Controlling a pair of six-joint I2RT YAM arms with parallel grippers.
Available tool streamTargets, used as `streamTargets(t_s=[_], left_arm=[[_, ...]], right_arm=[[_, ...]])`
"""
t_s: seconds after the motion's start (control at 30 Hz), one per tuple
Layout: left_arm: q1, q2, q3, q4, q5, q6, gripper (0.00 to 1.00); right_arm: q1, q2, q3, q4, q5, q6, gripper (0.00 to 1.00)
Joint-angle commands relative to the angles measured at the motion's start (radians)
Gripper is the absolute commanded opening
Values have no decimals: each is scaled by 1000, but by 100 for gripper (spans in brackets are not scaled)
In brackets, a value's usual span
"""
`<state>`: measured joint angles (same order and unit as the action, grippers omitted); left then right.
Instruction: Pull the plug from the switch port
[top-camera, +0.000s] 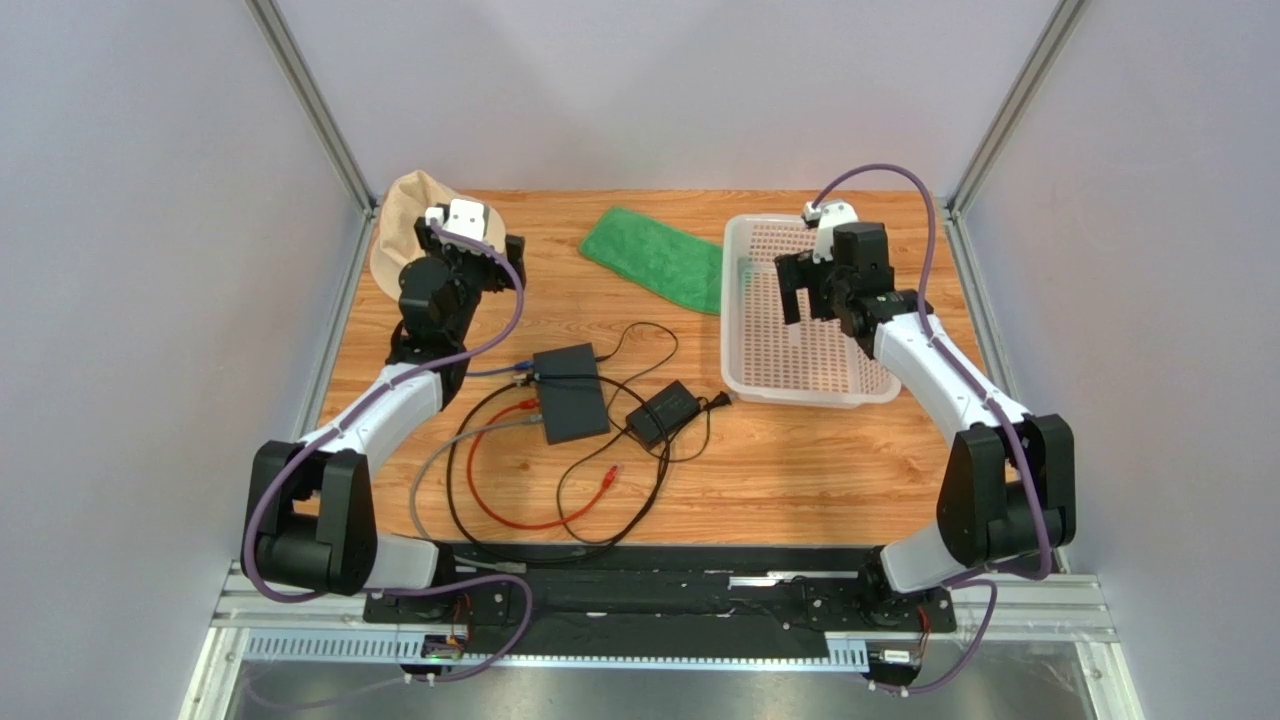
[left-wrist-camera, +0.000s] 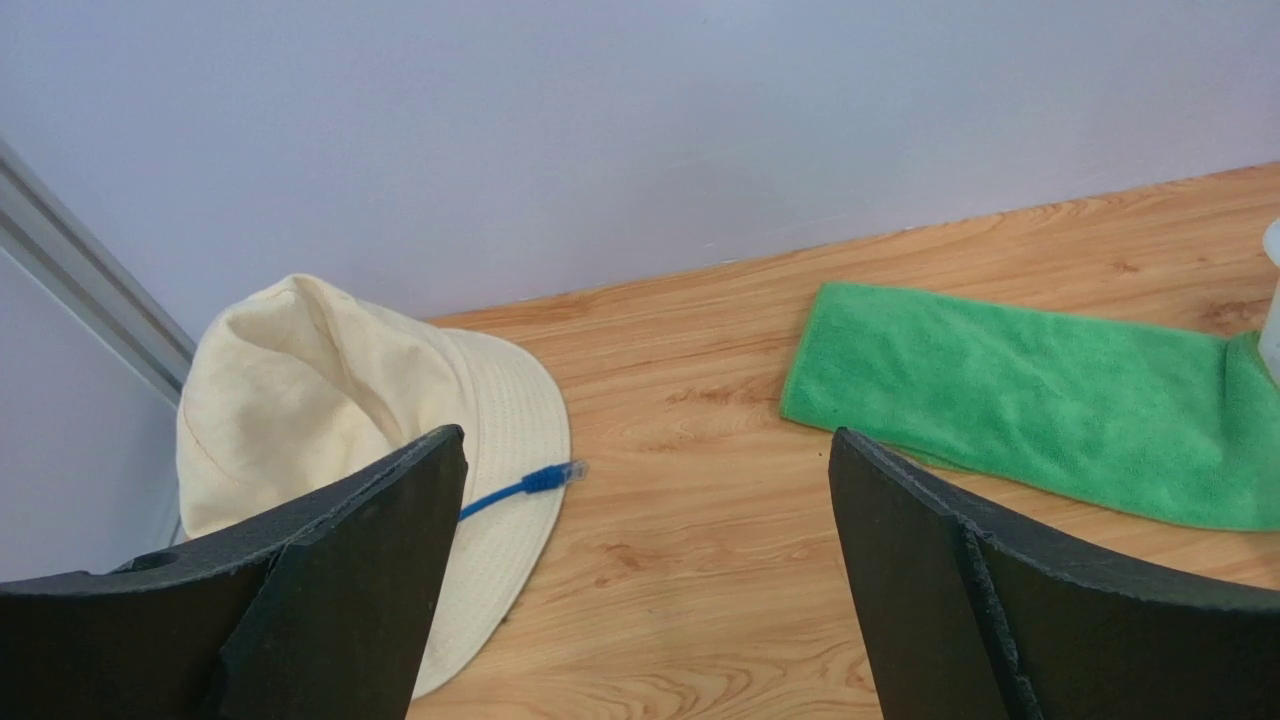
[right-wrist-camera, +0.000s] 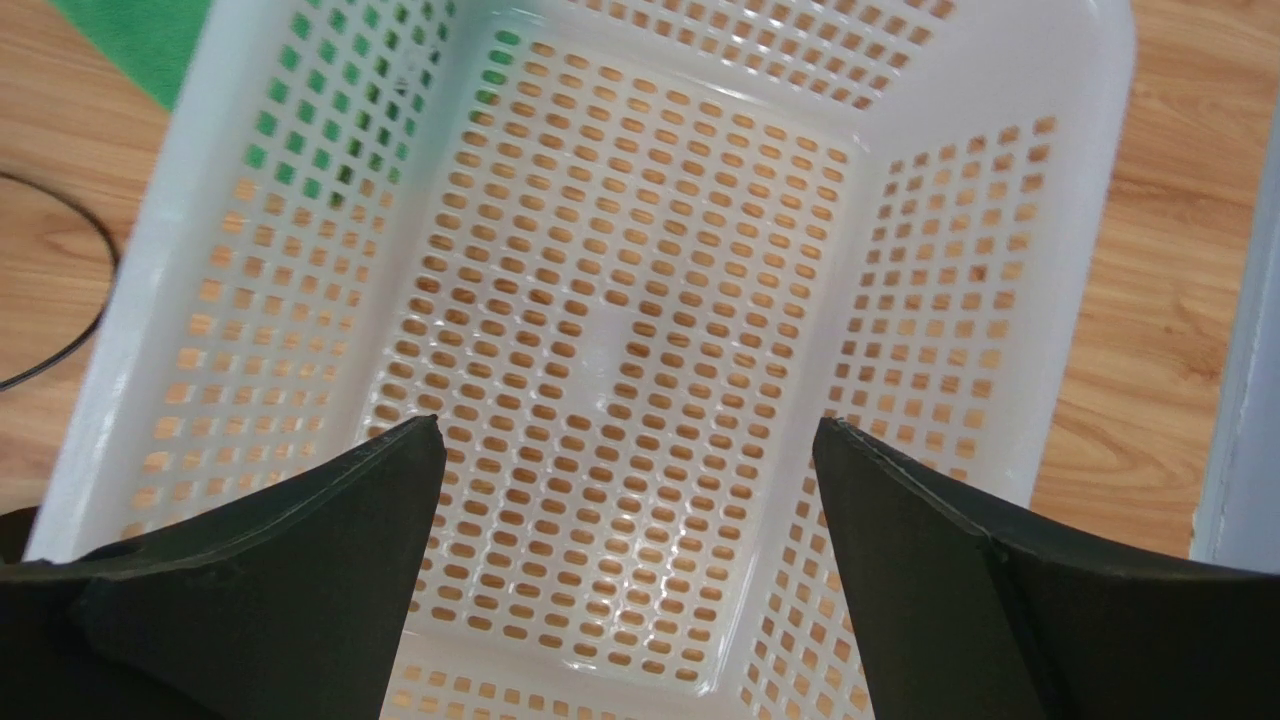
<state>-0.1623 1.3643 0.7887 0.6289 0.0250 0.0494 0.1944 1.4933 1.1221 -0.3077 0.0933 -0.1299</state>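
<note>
There was one white basket (top-camera: 733, 300) at the upper right of the top view. My right gripper (right-wrist-camera: 624, 435) hung over it, spread as wide as it goes and holding nothing. Inside the basket I saw only its own floor full of little holes, with the wood of the table (top-camera: 781, 480) showing through. My left gripper (left-wrist-camera: 646, 450) was at the upper left, above one cream hat (left-wrist-camera: 331, 375), also wide open and holding nothing. The end of one blue cable (left-wrist-camera: 549, 477) lay on the hat's brim. One green cloth (top-camera: 654, 258) lay at the top middle. Two black boxes sat in the middle, well apart from both grippers: the flat switch (top-camera: 571, 390) and a smaller power brick (top-camera: 664, 413) to its right. Blue, red and grey cables ran to the switch's left edge, where the switch port (top-camera: 537, 387) was. The plug there was too small for me to make out.
</note>
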Motion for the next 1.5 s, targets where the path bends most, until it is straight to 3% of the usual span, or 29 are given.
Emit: streamTargets(t_s=[0.0, 0.03, 0.13, 0.33, 0.43, 0.47, 0.53, 0.57, 0.67, 0.8, 0.9, 1.07, 1.23, 1.33, 1.37, 1.47], left_arm=[[-13, -31, -17, 12, -2, -14, 99], [-16, -40, -20, 5, 0, -19, 99], [-31, -66, -29, -40, -7, -36, 99], [-42, -142, -33, -170, -22, -42, 99], [-42, -142, 52, -419, -60, -45, 99], [-42, -139, 73, -463, -71, -74, 99], [-42, -140, 104, -529, -94, -103, 99], [-40, -145, 101, -531, -111, -112, 99], [-40, -186, 72, -515, -128, -123, 99], [-40, -217, 38, -523, -140, -102, 99], [-40, -208, 30, -525, -129, -103, 99], [-40, -189, 50, -549, -106, -117, 99], [-40, -183, 89, -659, -80, -119, 99], [-40, -185, 103, -742, 8, -63, 99], [-40, -186, 107, -767, 80, -27, 99], [-40, -191, 119, -882, 176, 200, 99]], right_arm=[[14, 21, 112, -46, -215, -109, 98], [16, 31, 172, -104, -386, -140, 97], [45, 106, 234, -120, -582, -143, 83], [197, 347, 425, -103, -563, -105, 56], [226, 447, 516, -120, -599, -108, 33], [232, 465, 525, -119, -615, -114, 23], [261, 502, 533, -137, -600, -126, 14], [267, 505, 532, -146, -574, -117, 0], [264, 460, 455, -125, -433, -33, 0], [218, 387, 372, -128, -318, -97, 0], [148, 438, 427, -159, -204, -163, 0], [14, 502, 537, -110, -162, -221, 0], [49, 397, 553, -134, -417, -185, 0], [101, 336, 481, -154, -536, -182, 12], [114, 323, 454, -157, -559, -178, 22], [148, 298, 377, -185, -624, -163, 43]])
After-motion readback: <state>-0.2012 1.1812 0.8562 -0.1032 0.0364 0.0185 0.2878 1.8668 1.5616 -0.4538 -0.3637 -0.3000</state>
